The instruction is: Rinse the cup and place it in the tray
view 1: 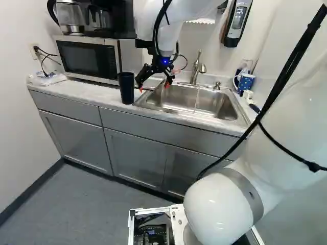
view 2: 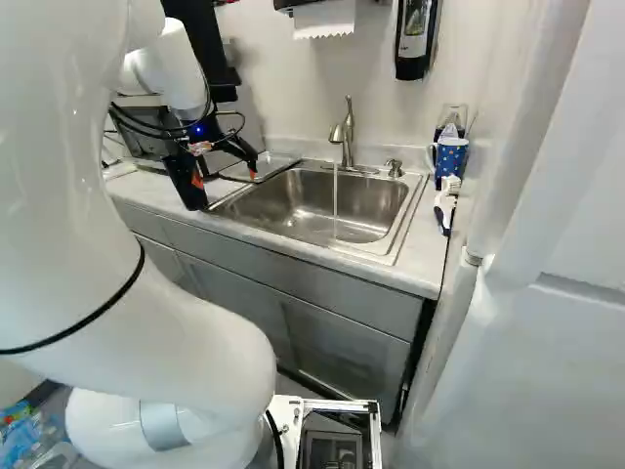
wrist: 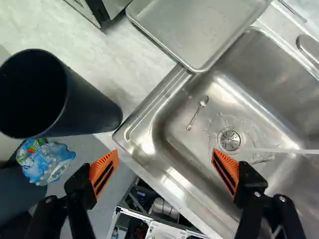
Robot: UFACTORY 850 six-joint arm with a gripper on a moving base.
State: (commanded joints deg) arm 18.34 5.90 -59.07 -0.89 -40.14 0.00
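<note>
My gripper [view 1: 154,86] hangs over the counter and the near corner of the sink in the left base view. In the wrist view the gripper [wrist: 163,155] is open, its orange-padded fingers wide apart with nothing between them. The black cup [view 1: 126,88] stands upright on the counter, left of the sink. From the wrist the cup [wrist: 92,109] shows its open mouth, ahead of and outside one finger. A shallow metal tray [wrist: 199,25] lies farther ahead, reaching over the sink's edge; its visible part holds nothing.
Water [view 2: 335,200] runs from the faucet [view 2: 347,132] into the sink [view 2: 293,205]. Spoons [wrist: 198,113] lie in the basin. A microwave [view 1: 87,58] stands left on the counter, below a coffee maker. A blue mug [view 2: 450,158] and a brush [view 2: 445,203] are right of the sink.
</note>
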